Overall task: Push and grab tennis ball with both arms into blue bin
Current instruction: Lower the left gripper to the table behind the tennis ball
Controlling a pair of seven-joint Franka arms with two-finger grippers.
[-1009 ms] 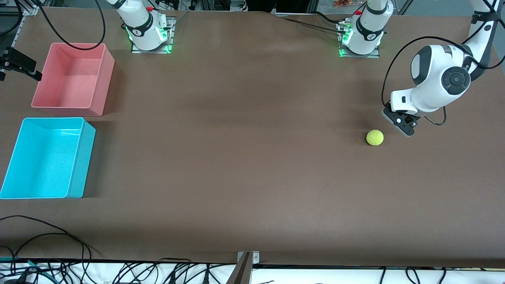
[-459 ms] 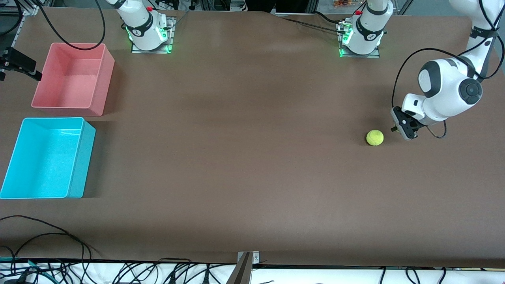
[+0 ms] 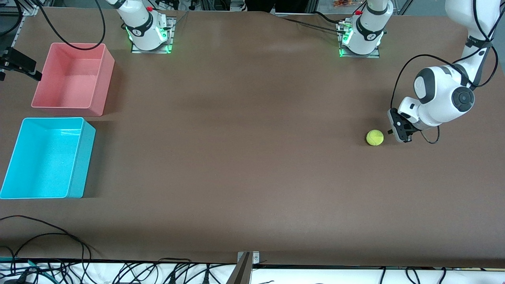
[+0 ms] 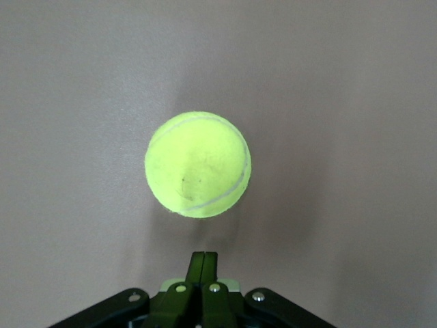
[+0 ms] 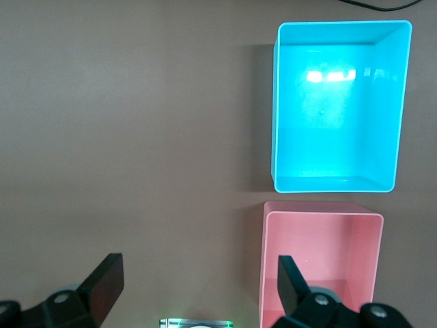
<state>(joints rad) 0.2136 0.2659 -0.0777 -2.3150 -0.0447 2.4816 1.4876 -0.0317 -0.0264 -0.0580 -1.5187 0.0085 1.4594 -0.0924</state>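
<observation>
The tennis ball [image 3: 375, 137] lies on the brown table toward the left arm's end. It fills the middle of the left wrist view [image 4: 198, 165]. My left gripper [image 3: 392, 132] is low beside the ball, on the side toward the left arm's end of the table, a small gap away. Its fingers [image 4: 203, 258] are shut together and empty, pointing at the ball. The blue bin [image 3: 81, 165] stands empty at the right arm's end. My right gripper [image 5: 198, 270] is open and empty, high over the table, with the blue bin [image 5: 334, 102] in its view. It is at the left edge of the front view.
An empty pink bin [image 3: 67, 79] stands beside the blue bin, farther from the front camera; it also shows in the right wrist view [image 5: 321, 266]. Both arm bases stand along the table's back edge. Cables lie along the front edge [image 3: 47, 236].
My left gripper has swung down and in toward the ball from the left arm's end. The ball has not moved.
</observation>
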